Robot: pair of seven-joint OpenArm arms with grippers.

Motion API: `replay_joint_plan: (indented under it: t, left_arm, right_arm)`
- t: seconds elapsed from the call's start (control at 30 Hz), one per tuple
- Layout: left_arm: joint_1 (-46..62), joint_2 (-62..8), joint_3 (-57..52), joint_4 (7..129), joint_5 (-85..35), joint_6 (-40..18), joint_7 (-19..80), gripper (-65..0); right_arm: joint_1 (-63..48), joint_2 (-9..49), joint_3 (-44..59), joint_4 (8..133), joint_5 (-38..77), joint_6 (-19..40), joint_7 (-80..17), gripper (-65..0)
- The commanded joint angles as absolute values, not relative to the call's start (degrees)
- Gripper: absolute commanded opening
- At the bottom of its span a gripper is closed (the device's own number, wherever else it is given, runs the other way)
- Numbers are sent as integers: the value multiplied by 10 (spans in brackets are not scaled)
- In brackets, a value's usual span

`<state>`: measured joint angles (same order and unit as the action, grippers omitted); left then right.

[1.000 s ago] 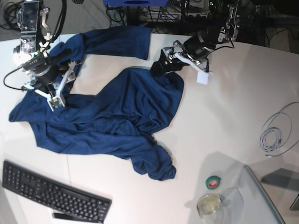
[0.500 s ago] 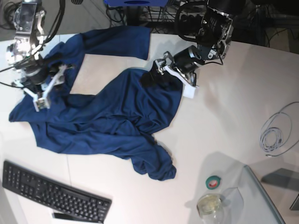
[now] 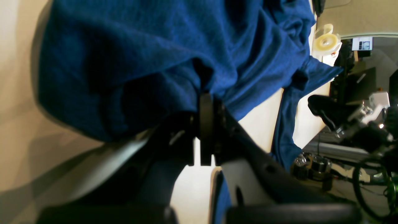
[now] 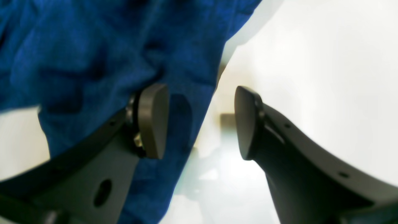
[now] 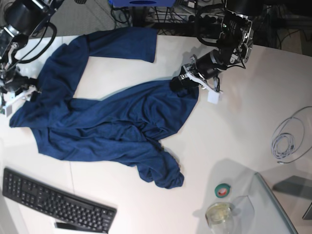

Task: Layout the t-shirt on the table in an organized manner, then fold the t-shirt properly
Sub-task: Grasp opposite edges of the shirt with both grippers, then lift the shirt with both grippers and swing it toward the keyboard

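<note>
Navy-blue soft cloth, the plain short-sleeved t-shirt (image 5: 107, 129) lies crumpled across the large white smooth table (image 5: 234, 141), spread from the far left edge toward the middle, with one flap reaching up to the far edge and a bunched lump hanging toward the near side. At the shirt's upper right border the left gripper (image 5: 181, 82), black with white plastic parts, is clenched on the fabric; the left wrist view shows its dark fingers (image 3: 205, 124) pressed together with a fold of the t-shirt (image 3: 149, 59) pinched between them and the cloth pulled into taut ridges above the pinch. At the table's left edge the right gripper (image 5: 10, 97) sits just beside the shirt's left border. In the right wrist view the right gripper (image 4: 202, 121) has its two grey pads (image 4: 152, 119) well apart, released, with blue cloth (image 4: 93, 56) behind the left pad and bare white tabletop behind the other; nothing is caught between them.

A flat black keyboard (image 5: 53, 202) lies at the near left corner, clear of the shirt. Near the right side rest a coiled grey cable (image 5: 287, 139), a small green roll of tape (image 5: 223, 190) and a round clear glass jar (image 5: 218, 213) just beside it
</note>
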<state>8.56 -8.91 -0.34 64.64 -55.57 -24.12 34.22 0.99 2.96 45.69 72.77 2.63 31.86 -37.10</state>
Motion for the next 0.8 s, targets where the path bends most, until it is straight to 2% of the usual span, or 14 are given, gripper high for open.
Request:
replay_joint_plan:
  t: [0.0,0.2,0.23,0.33,0.37,0.47,0.77]
  left_arm:
    - [85,-100,-6,649,-554,-237,344,-650]
    - [87,-111,-6,695,-554,-234,343,-650]
    - [87,-114,-6,703,-554,-234,343,-650]
    - [85,-115,-6,715,-554,-222,342,-650]
    - [83,-115,-7,719,-553,-211,342,-650]
    - [72,-125,-5,722,-553,-195,342,-650]
    - [58,-135,-6,725,-553,-193,342,-650]
  right_arm:
    - [29,44,455,725,36,323,-358,-327]
    - [64,66,453,642,36,325,-356,-344]
    - [63,65,453,649,36,325,-358,-386]
    - [58,60,453,681,36,333,-368,-602]
    - [55,56,453,694,36,343,-382,-635]
    - [44,44,458,770,36,374,-442,-647]
    - [-16,-10,453,915,36,375,-516,-648]
